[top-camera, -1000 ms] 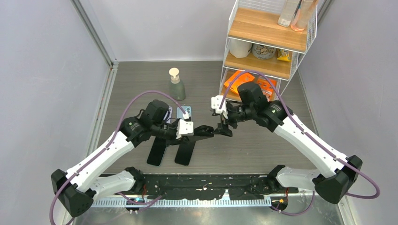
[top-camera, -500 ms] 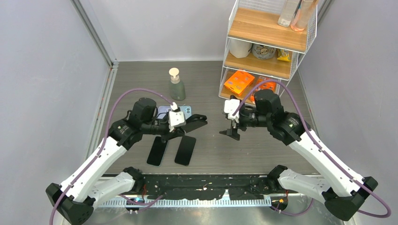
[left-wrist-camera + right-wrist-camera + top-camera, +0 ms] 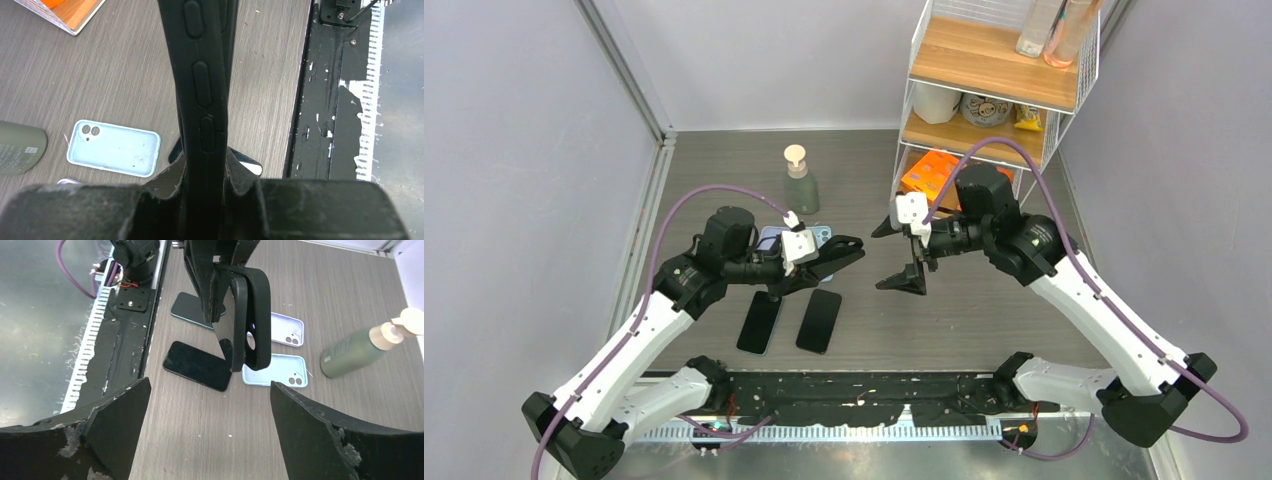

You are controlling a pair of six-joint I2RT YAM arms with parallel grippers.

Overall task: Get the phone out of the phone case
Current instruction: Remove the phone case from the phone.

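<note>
My left gripper (image 3: 822,264) is shut on the black phone case (image 3: 842,254) and holds it edge-up above the table. In the left wrist view the case's side (image 3: 202,90), with its button bumps, runs up from between the fingers (image 3: 170,182). In the right wrist view the black case (image 3: 256,315) stands with the dark phone (image 3: 226,337) against it. The phone's free end looks partly out of the case rim. My right gripper (image 3: 892,256) hangs wide open to the right of the case, not touching it, with nothing between its fingers (image 3: 120,420).
Two bare dark phones (image 3: 759,322) (image 3: 820,320) lie near the front edge. A light blue case (image 3: 821,236) and a lilac case (image 3: 769,238) lie behind the left gripper. A green pump bottle (image 3: 800,180) stands further back. A wire shelf (image 3: 994,90) stands at the back right.
The right gripper has opened a little wider and risen. The left arm has moved the case only slightly.
</note>
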